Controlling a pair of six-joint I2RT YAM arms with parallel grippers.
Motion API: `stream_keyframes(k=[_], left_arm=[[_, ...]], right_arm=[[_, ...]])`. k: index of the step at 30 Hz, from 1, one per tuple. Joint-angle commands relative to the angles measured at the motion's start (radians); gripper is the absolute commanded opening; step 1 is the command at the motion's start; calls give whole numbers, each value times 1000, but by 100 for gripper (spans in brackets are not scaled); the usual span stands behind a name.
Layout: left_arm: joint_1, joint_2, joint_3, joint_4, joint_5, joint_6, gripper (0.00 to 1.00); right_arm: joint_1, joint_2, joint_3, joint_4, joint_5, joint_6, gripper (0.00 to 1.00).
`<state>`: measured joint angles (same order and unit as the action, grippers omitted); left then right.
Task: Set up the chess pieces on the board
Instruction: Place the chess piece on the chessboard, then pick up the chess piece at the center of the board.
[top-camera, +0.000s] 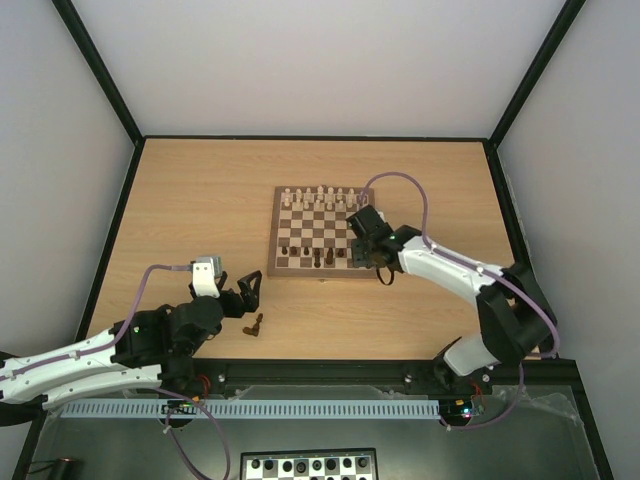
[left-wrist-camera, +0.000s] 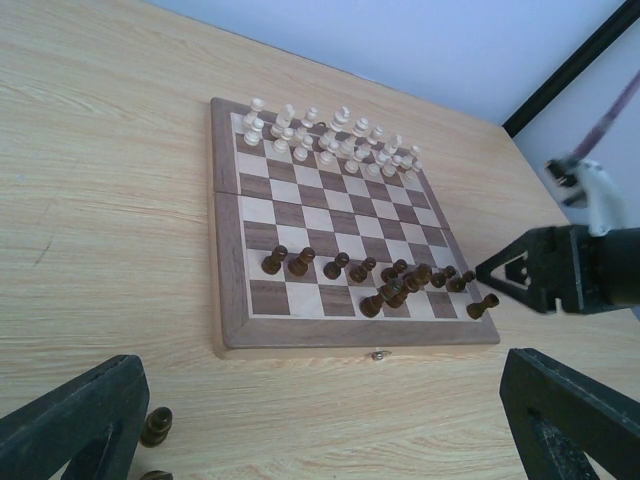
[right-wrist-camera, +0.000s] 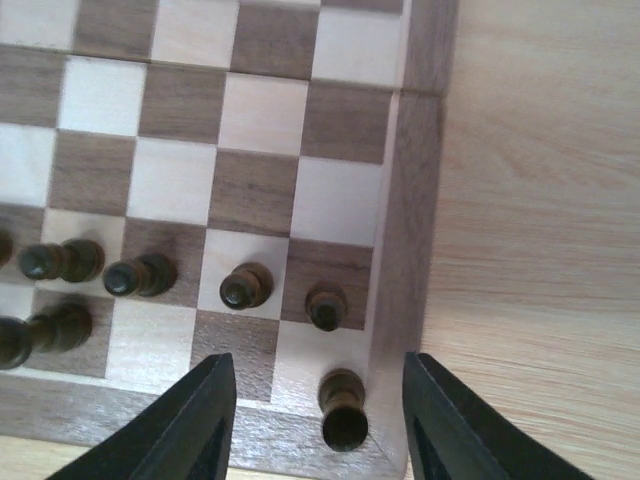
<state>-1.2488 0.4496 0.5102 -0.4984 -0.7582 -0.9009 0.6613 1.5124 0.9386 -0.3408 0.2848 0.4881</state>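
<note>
- Right hand (right-wrist-camera: 318, 385): parted partway, one finger either side of a dark chessman (right-wrist-camera: 343, 408) that stands on the corner square at the bottom centre of the right wrist view. A gap shows on both sides, so it grips nothing.
- Left hand (top-camera: 246, 297): spread wide and empty, well above the worktop (top-camera: 180, 200) at the lower left of the top view.
- Chess pieces (left-wrist-camera: 400, 275): most stand in a ragged double row along the near edge of the board (left-wrist-camera: 230, 300), lower right of the left wrist view.
- Loose pieces (top-camera: 255, 323): they lie on the worktop just beside the left hand (probably two, too small to count).
- Pale chessmen (left-wrist-camera: 330, 135): ranked along the far edge.
- Handling, my guess: light turned wood, stiff, smooth and tall for its base, so a piece tips at a nudge.
- Hold: pinch the stem just under the head, coming straight down where neighbours leave room. The lying ones want a pinch across the body.
</note>
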Motion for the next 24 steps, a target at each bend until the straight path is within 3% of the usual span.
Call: stream_keyframes(k=[1,6,9,15,24], left_arm=[[7,-2,-1,11,-16,14,100],[6,6,1,20,-19,15,99],[6,11,9,17,-23,11,99],[7,-22,53,-39,-65,3,99],[7,-256,125,-112,-112,19,100]], right_arm=[[-4,-134,-3,-47,70,16,57],[-4,-230,-7,-18,22,-7,84],[-2,-244,-4,-6,-70,-24,87],[116,-200,18,28,-182,-25,84],[351,76,205,77,-299,-31,64]])
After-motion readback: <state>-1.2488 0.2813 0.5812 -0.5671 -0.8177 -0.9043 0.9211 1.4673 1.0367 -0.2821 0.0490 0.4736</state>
